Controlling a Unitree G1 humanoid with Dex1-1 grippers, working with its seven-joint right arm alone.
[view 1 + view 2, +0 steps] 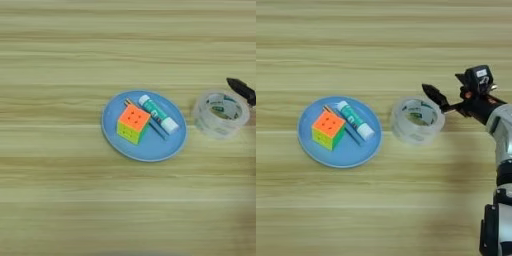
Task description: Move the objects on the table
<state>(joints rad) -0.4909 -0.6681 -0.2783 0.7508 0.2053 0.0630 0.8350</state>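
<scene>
A round blue plate (115, 135) lies mid-table. On it sit a small puzzle cube (133, 123) with orange top and yellow-green sides, a white-green tube (159, 114) lying diagonally, and a thin dark pen (159, 131) between the two, partly hidden by the cube. A clear tape roll (417, 119) lies flat on the table just right of the plate. My right gripper (432, 93) comes in from the right, its black tip at the roll's far right rim. The silver forearm (499, 125) shows only in the right eye view.
The light wood-grain table (60, 200) fills both views. The arm runs down the right edge of the right eye view to the bottom corner.
</scene>
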